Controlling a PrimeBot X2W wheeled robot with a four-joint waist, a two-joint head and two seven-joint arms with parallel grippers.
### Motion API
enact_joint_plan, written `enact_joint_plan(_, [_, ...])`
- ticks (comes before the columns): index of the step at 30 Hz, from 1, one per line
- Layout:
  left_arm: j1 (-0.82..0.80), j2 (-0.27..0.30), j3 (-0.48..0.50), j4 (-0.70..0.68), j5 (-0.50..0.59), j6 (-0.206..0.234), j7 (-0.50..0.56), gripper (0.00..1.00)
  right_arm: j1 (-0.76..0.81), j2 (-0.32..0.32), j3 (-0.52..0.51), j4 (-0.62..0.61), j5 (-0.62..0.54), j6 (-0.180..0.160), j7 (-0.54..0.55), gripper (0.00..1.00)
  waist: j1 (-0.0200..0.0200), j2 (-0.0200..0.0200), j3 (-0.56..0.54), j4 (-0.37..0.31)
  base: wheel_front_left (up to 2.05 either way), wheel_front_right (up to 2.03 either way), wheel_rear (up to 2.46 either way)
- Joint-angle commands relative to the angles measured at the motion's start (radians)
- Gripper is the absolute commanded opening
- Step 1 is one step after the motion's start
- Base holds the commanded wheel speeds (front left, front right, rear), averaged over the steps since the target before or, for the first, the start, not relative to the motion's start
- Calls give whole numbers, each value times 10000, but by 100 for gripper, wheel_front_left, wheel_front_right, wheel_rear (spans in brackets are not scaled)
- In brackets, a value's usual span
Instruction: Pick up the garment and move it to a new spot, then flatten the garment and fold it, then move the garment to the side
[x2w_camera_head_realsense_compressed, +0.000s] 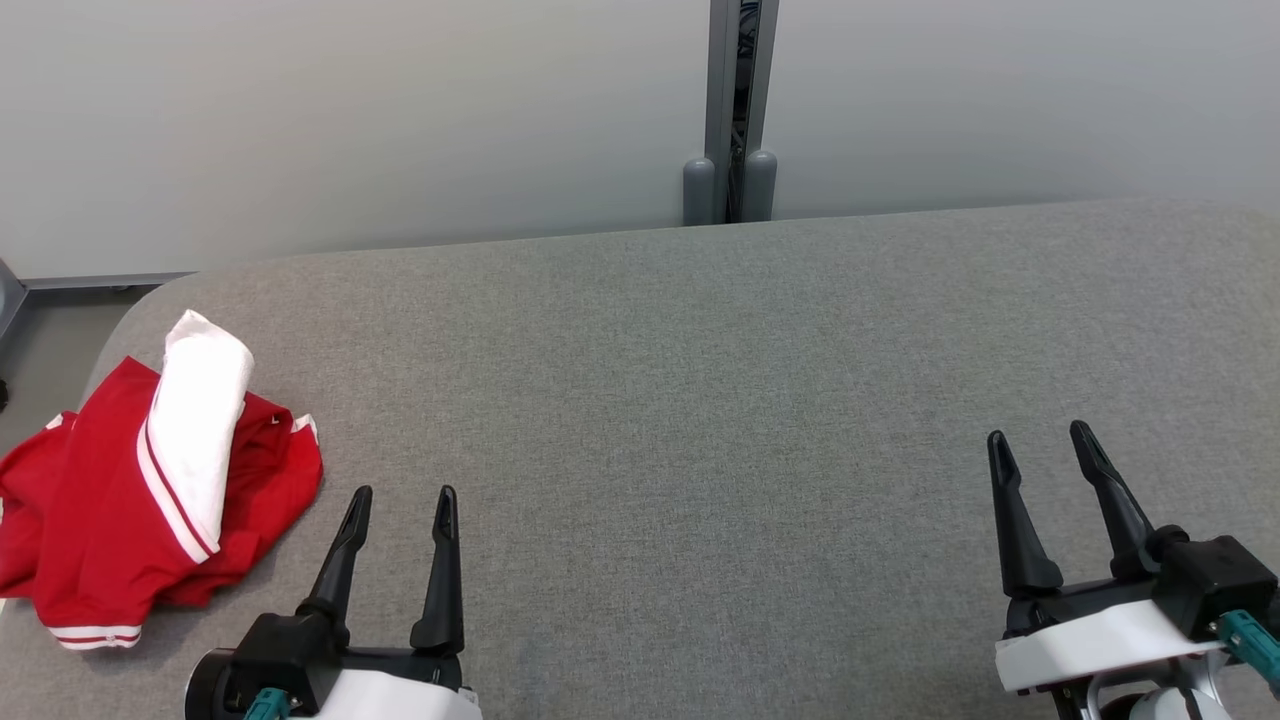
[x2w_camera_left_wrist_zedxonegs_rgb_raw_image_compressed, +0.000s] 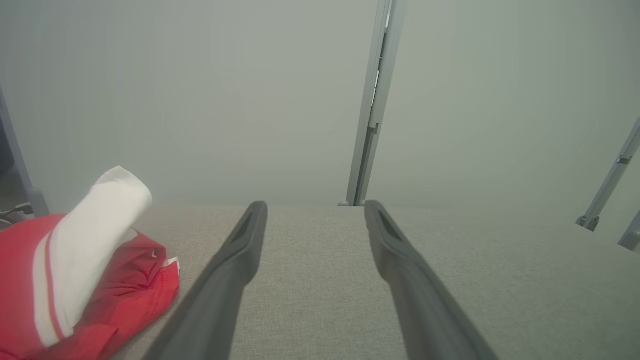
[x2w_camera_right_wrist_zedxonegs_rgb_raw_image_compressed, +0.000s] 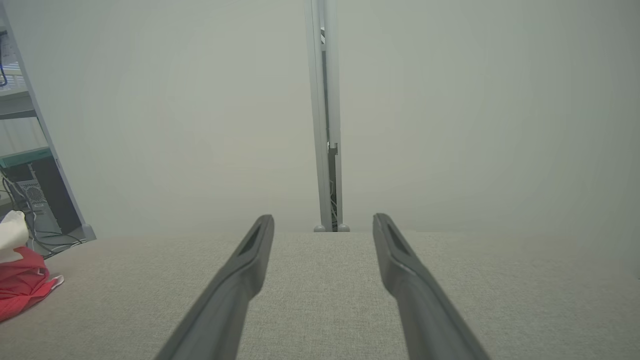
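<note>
Left pincer (x2w_camera_head_realsense_compressed: 404, 492) spread near garment (x2w_camera_head_realsense_compressed: 90, 500): crumpled, red and white.

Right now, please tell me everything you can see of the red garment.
The garment is red cloth with a white panel edged by red and white stripes, and white-striped hems. It lies crumpled, not folded, at the left end of the grey cloth-covered table, the white part raised on top. Only the table touches it; the open left gripper stands beside it, apart.
</note>
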Motion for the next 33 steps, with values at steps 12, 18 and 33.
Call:
enact_joint_plan(12, [99,45,56,-65,485,67,-138,100,-99,-105,134,108,-479,18,-260,100,0,0,-19,-11,0,0,0])
enact_joint_plan(18, [85,45,40,-12,434,36,-138,100,-114,-105,135,188,-454,17,-260,100,0,0,-28,-27,0,0,0])
enact_joint_plan(33, [165,45,57,6,368,59,-130,100,81,-101,429,70,-600,17,-258,100,0,0,-80,928,0,0,0])
